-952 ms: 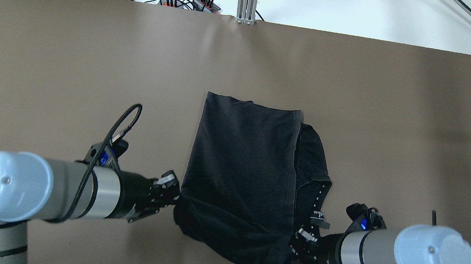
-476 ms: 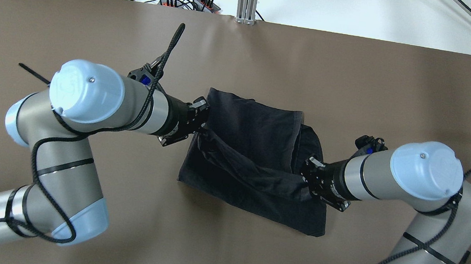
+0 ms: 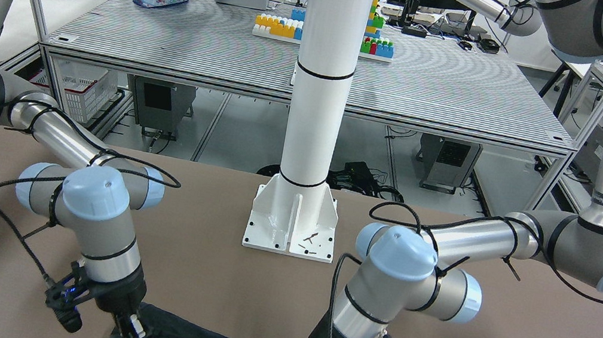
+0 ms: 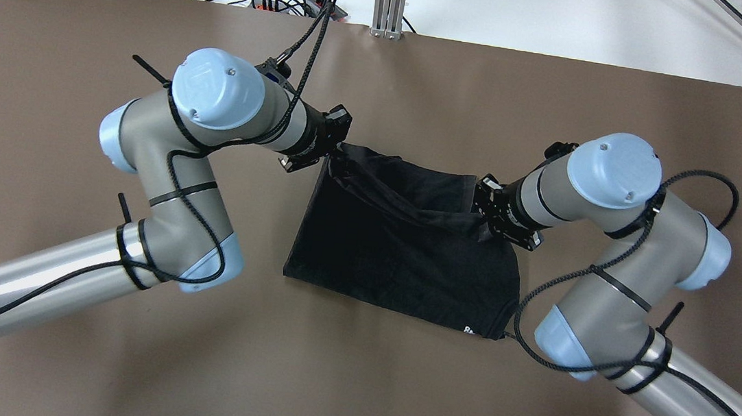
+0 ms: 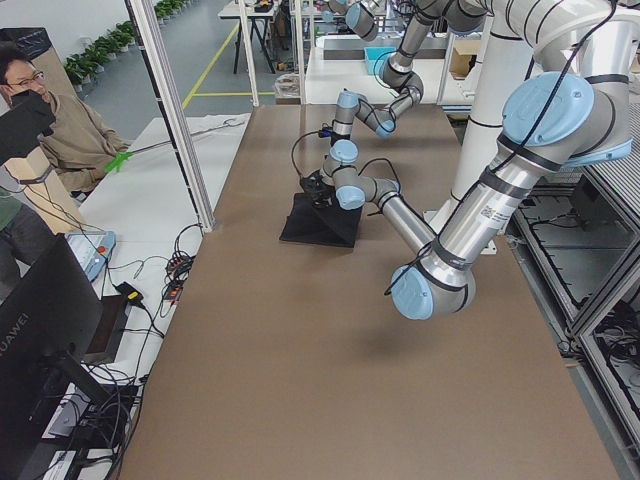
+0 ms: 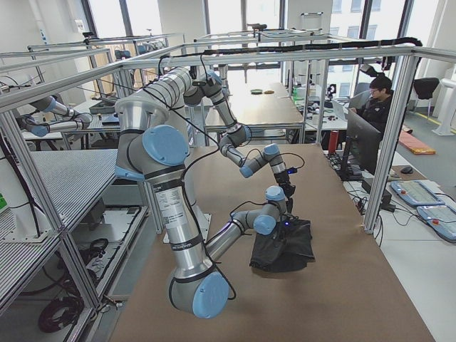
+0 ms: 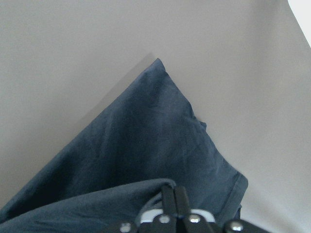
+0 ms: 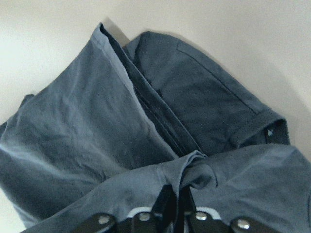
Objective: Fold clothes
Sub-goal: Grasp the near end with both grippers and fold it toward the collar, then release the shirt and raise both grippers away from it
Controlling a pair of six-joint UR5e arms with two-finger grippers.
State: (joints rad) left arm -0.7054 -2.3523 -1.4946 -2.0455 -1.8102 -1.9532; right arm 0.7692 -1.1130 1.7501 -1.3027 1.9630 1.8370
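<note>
**Black garment [image 4: 400, 259] pinched at both far corners**

Left pincer [image 4: 332, 153] is clamped tight on the far left corner, jaws closed with a fold of cloth between them. Over on the other side, the right pincer [image 4: 482, 211] is squeezed onto the far right edge, fabric bunched at its tips. Between the two, the held edge droops in a dark band across the layer beneath. The black garment lies mid-table [image 4: 352, 385], roughly rectangular, small white print [image 4: 468, 329] showing at its near right corner
</note>
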